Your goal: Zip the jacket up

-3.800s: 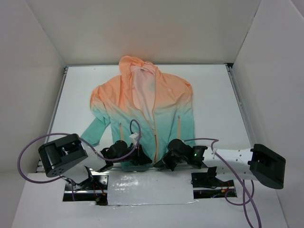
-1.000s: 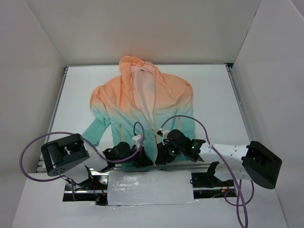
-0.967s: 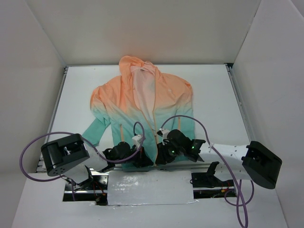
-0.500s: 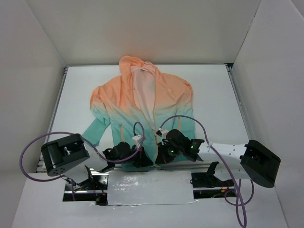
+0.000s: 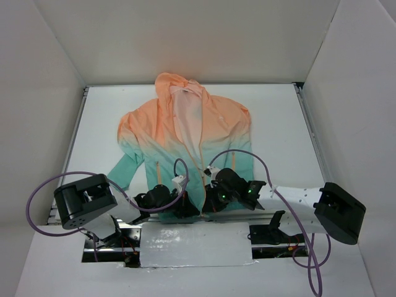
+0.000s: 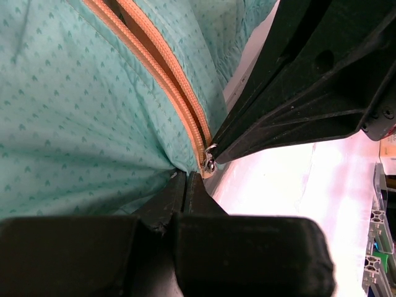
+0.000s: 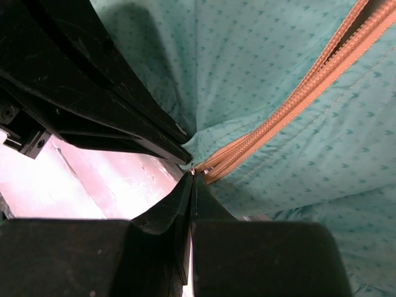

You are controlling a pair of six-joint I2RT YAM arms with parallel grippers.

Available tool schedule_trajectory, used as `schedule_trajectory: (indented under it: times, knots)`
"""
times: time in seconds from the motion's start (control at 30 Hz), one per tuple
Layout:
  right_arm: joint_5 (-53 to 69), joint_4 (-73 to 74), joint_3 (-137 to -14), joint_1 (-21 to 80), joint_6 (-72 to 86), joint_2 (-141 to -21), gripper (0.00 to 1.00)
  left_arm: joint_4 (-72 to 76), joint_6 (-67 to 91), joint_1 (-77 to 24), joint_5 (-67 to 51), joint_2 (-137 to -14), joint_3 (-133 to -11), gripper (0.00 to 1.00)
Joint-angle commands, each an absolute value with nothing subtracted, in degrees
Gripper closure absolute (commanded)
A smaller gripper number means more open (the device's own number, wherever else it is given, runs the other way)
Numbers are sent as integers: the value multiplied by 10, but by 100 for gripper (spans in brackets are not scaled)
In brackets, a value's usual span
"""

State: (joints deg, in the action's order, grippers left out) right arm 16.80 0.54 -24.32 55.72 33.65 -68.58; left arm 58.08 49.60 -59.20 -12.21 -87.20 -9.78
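Note:
The jacket (image 5: 185, 133) lies flat on the white table, hood at the far end and teal hem by the arms. Its orange zipper (image 5: 201, 167) stands open higher up. Both grippers meet at the hem's middle. My left gripper (image 5: 187, 207) is shut, and in the left wrist view its jaws (image 6: 187, 177) pinch the teal hem just beside the zipper's metal slider (image 6: 210, 164). My right gripper (image 5: 206, 203) is shut too. In the right wrist view it (image 7: 193, 176) is closed on the slider's pull at the bottom end of the zipper (image 7: 278, 117), close against the left fingers (image 7: 93, 93).
White walls (image 5: 55, 93) box in the table on the left, right and back. Purple cables (image 5: 238, 154) loop over the jacket's lower part. A silver taped strip (image 5: 195, 246) runs along the near edge between the arm bases.
My right gripper has closed on the zipper's bottom end and its arm has edged slightly left. The left gripper and the jacket have stayed put.

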Motion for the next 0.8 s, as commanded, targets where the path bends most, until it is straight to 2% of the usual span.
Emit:
schedule_trajectory:
  times: [0.0,0.3,0.77]
  knots:
    - [124,10,-271,559,359,-676,100,632,481,-597,-145,-876,-102,100]
    - [73,25,-257,517,417,-649,100,653,470,-605,-153,-874,-97,100]
    - [131,26,-237,472,428,-603,100,649,459,-614,-162,-877,-105,100]
